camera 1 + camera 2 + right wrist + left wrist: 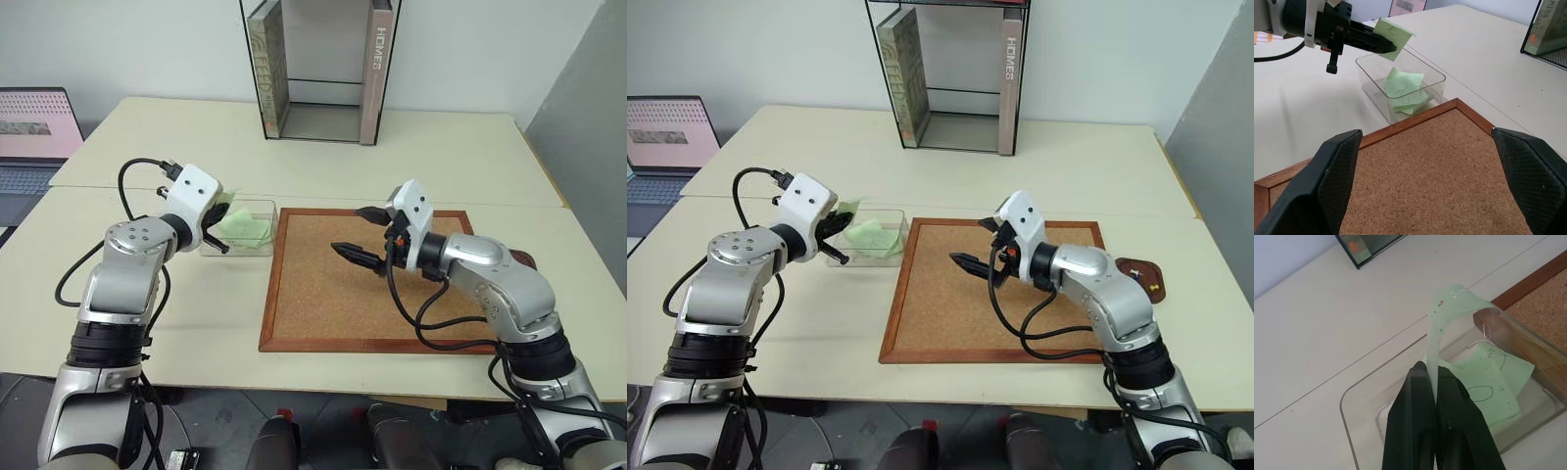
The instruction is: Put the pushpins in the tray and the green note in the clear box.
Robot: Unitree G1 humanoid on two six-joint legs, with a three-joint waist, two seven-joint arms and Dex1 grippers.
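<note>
The left tool pinches the green note by its edge over the clear box, at nine o'clock from the corkboard, likely ready to drop it in, while the right tool hangs wide open, empty, above the cork.
</note>
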